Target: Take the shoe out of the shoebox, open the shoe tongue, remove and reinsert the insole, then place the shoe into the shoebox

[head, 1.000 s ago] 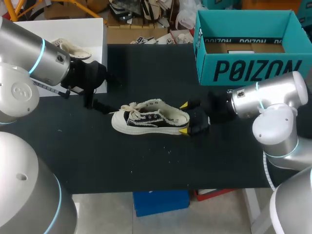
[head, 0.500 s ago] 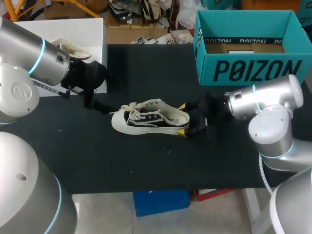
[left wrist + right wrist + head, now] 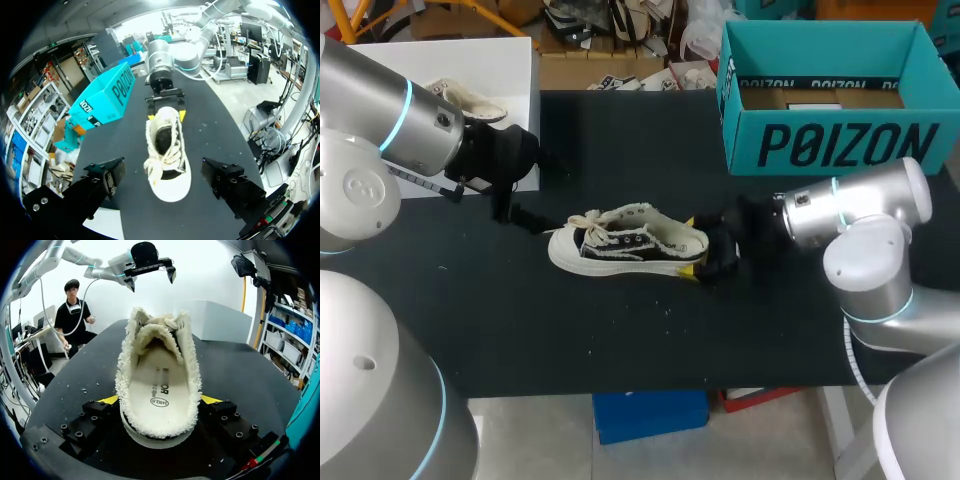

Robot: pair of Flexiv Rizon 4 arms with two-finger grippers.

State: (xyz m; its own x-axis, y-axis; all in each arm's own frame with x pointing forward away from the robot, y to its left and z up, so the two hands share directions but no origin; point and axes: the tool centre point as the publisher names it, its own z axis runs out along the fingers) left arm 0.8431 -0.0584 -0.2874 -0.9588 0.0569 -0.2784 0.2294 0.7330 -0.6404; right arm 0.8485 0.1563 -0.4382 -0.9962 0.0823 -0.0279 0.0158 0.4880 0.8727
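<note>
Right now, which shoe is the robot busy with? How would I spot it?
Look at the black table with the teal shoebox on it. In the table's middle lies a cream shoe with black sides, its heel between the yellow tips of the right gripper. The other shoe rests apart on the white surface.

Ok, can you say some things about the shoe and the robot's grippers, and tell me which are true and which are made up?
1. The shoe is inside the teal shoebox. False: it lies on the black table, outside the box.
2. The shoe's heel sits between the right gripper's fingers. True.
3. The left gripper is holding the shoe's toe. False: it is open, apart from the shoe, and holds nothing.
4. The insole is inside the shoe. True.
5. The shoe is lying upside down. False: it rests on its sole, opening upward.
</note>
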